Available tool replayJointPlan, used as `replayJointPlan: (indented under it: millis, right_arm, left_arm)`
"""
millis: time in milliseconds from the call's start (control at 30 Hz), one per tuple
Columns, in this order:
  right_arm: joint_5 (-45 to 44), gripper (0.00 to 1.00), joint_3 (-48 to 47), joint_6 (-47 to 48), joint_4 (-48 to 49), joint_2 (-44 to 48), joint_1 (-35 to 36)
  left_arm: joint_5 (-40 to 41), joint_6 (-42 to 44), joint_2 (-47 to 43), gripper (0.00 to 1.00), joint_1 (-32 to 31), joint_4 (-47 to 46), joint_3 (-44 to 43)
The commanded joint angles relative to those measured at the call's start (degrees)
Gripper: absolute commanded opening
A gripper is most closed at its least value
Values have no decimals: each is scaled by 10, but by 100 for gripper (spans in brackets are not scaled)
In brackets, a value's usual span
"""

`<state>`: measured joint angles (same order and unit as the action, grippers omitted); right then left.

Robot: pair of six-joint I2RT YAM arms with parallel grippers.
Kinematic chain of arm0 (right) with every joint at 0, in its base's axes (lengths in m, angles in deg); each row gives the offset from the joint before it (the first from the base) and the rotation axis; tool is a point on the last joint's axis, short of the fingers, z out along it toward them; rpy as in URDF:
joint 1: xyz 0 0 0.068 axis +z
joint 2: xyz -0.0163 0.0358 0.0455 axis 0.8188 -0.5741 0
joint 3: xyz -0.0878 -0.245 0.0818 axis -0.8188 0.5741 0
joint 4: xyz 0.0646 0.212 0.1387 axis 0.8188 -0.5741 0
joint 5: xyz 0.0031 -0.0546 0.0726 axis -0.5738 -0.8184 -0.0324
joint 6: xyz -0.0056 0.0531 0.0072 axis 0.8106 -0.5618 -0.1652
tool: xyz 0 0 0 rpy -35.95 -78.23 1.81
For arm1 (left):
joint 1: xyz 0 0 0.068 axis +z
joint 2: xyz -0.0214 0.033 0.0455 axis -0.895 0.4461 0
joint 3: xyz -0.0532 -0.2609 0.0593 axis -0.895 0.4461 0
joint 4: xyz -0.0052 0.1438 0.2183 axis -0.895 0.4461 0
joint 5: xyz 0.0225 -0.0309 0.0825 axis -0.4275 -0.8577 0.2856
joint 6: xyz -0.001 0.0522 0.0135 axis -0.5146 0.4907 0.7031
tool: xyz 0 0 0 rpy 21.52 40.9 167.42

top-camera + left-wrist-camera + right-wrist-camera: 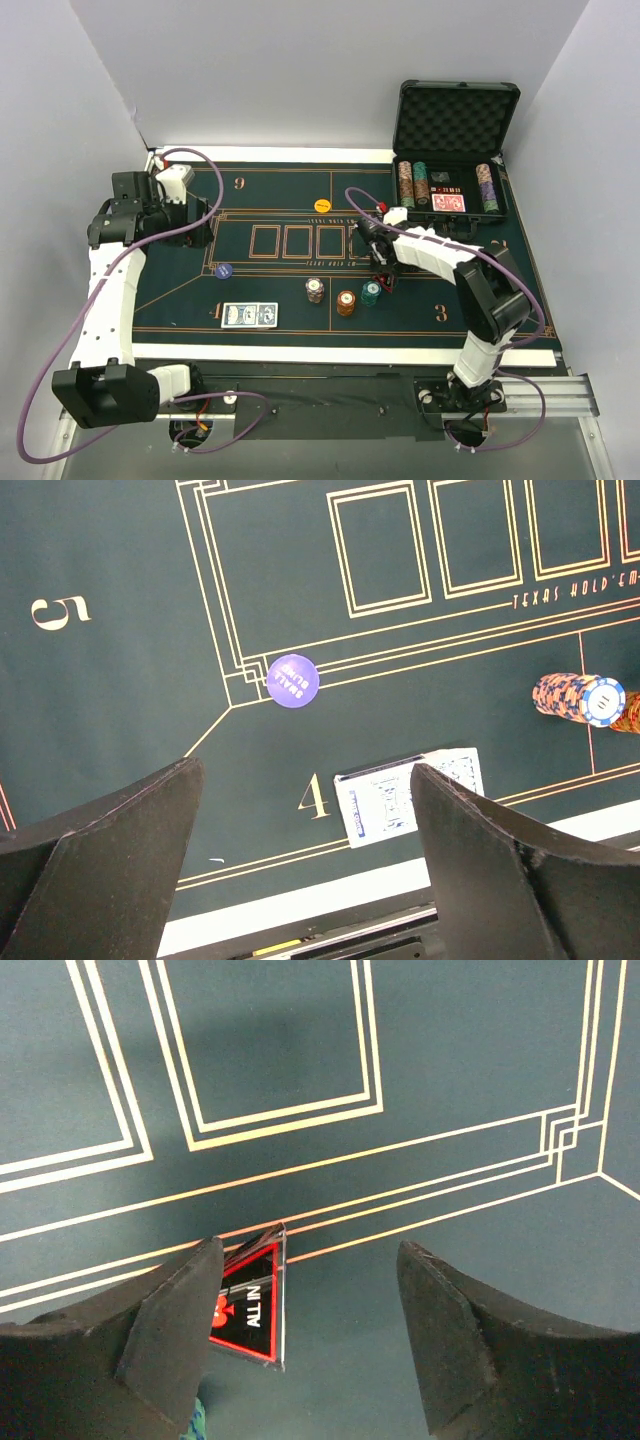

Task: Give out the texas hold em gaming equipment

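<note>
all-in marker [250,1305] beside right gripper [310,1252]

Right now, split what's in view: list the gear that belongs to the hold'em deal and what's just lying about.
Job: blue-backed cards, three chip stacks, small-blind button, orange button, ALL IN plaque.
Lying about: black case, red-backed deck inside it.

My right gripper [384,274] hangs over the felt [170,300] with the teal chip stack [371,293] right beside its jaws. The orange stack [346,302] and white-topped stack [315,290] sit further out that side. The blue-backed cards [249,315] lie well apart, closer to my left gripper [200,222] (can't read either jaw gap from up here).
</note>
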<state>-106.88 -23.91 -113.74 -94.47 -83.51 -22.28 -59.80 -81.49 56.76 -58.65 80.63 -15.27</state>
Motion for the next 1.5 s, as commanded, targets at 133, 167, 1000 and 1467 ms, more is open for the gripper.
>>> replayJointPlan:
  millis: [133,167,1000,1467]
  right_arm:
    - [-36,74,-36,-32,-13,30,43]
    - [-35,74,-45,-31,-15,25,47]
    - [-13,59,107,-117,2,47,33]
    - [-20,57,151,-120,-12,153,-3]
  left_arm:
    - [-3,16,-15,96,4,9,2]
    - [-1,17,-15,96,3,10,1]
    - [18,22,14,96,4,13,-36]
    - [5,16,15,96,1,8,-22]
